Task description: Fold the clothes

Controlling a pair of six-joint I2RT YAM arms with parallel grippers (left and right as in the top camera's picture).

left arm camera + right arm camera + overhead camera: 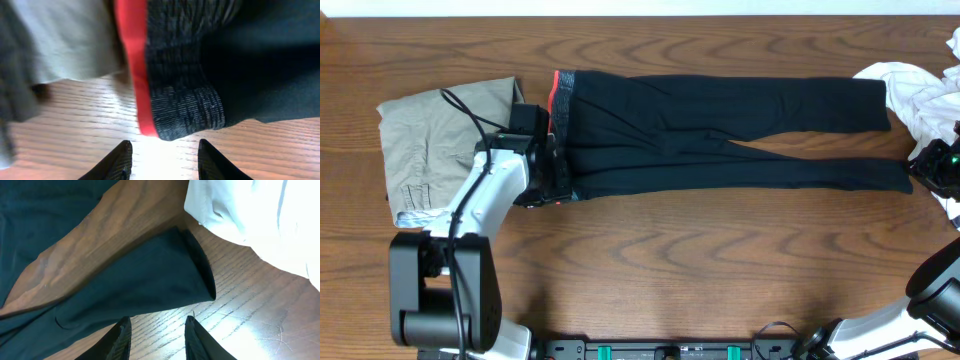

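My left claw (162, 161) gapes empty over the table (75, 125) at its frame's bottom, just below the grey waistband (185, 107), and my right claw (157, 337) is parted, empty, below a cuff (197, 272) of the black leggings (720, 130) stretched across the overhead middle.

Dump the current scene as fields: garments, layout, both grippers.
leggings: black, spread flat along the table, unfolded, legs side by side
waistband: grey with coral-red edge, at the leggings' left end
khaki trousers: look roughly folded, beside the waistband
white garment: crumpled at the table's right edge, near the leg cuffs
left gripper: open, empty, over bare wood at the waistband corner
right gripper: open, empty, at the edge of one leg near its cuff
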